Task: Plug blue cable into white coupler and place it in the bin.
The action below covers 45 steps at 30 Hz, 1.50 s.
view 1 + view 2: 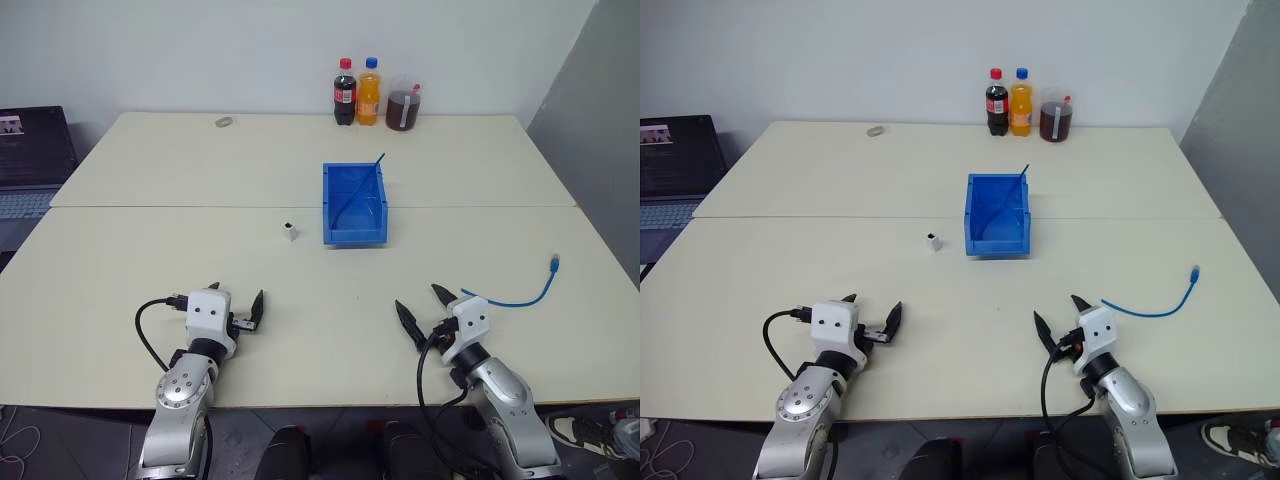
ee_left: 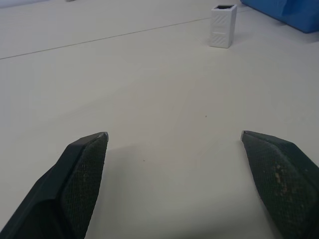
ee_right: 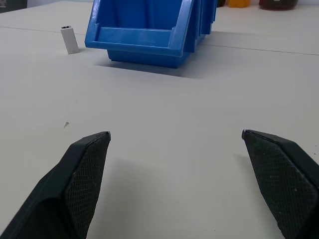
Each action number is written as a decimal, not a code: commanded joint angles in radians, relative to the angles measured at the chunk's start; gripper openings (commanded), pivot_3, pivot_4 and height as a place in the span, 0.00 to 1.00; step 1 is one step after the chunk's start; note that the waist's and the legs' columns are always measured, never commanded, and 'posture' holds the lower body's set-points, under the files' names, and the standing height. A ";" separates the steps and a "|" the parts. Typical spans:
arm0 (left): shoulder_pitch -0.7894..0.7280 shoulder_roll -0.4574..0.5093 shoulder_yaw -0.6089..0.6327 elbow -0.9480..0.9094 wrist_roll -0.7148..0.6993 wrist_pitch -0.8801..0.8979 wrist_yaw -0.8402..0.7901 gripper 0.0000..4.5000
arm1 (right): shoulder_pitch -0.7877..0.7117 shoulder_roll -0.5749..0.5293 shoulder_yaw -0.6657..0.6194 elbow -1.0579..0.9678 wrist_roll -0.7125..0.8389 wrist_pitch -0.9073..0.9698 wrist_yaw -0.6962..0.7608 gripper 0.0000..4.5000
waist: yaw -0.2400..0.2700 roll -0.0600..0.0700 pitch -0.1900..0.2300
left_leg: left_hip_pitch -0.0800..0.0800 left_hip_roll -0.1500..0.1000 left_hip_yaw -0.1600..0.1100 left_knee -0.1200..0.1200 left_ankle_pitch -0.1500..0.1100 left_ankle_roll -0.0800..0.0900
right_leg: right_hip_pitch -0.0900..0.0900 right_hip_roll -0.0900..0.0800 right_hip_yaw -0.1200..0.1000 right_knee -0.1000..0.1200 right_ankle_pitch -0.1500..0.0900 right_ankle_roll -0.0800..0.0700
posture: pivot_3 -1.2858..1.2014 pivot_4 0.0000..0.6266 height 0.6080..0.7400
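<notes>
Head views: my left claw (image 1: 236,302) and right claw (image 1: 420,305) both hang spread and empty over the near worktop (image 1: 120,260). The cable (image 1: 520,291) lies just right of the right claw, its plug end farther right and ahead. The coupler (image 1: 289,231) stands ahead and right of the left claw, beside the bin (image 1: 354,204).

Left wrist: coupler (image 2: 223,25) upright ahead, right of centre; I judge a slight rightward correction is needed.

Right wrist: bin (image 3: 144,35) ahead; I should take the cable near its plug.

no legible txt, bottle labels (image 1: 345,97) too small to read
</notes>
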State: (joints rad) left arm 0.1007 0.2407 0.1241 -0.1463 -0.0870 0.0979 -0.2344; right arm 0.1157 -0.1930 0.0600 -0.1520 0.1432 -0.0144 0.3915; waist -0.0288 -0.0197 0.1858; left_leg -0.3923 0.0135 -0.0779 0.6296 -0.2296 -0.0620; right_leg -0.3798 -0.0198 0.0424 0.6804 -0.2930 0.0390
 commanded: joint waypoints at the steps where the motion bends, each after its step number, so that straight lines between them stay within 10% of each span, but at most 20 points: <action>1: 0.004 0.001 -0.006 -0.018 -0.007 -0.025 -0.012 1.00 | -0.010 -0.005 -0.011 -0.013 0.007 -0.017 0.002 1.00 | 0.000 0.000 0.000 | 0.000 0.000 0.000 0.000 0.000 0.000 | 0.000 0.000 0.000 0.000 0.000 0.000 | 0.52 0.24 1.00; 38: 0.045 0.045 -0.043 -0.092 -0.161 0.014 -0.220 1.00 | 0.006 -0.018 -0.025 -0.046 0.001 -0.015 -0.010 1.00 | 0.000 0.000 0.000 | 0.000 0.000 0.000 0.000 0.000 0.000 | 0.000 0.000 0.000 0.000 0.000 0.000 | 0.52 0.24 1.00; 45: -0.162 0.082 -0.182 -0.178 -0.196 0.144 -0.332 1.00 | 0.058 -0.075 -0.108 -0.230 0.014 0.021 -0.037 1.00 | 0.008 0.000 0.000 | -0.001 0.000 -0.001 0.000 0.000 0.000 | 0.000 0.000 -0.001 0.000 -0.002 0.004 | 0.52 0.24 1.00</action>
State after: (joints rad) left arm 0.0062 0.3097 -0.0301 -0.2559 -0.2647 0.2172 -0.5283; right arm 0.1559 -0.2557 0.0100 -0.2845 0.1388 -0.0036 0.3771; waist -0.0203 -0.0197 0.1859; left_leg -0.3940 0.0131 -0.0797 0.6302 -0.2295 -0.0619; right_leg -0.3802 -0.0194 0.0403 0.6805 -0.2951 0.0433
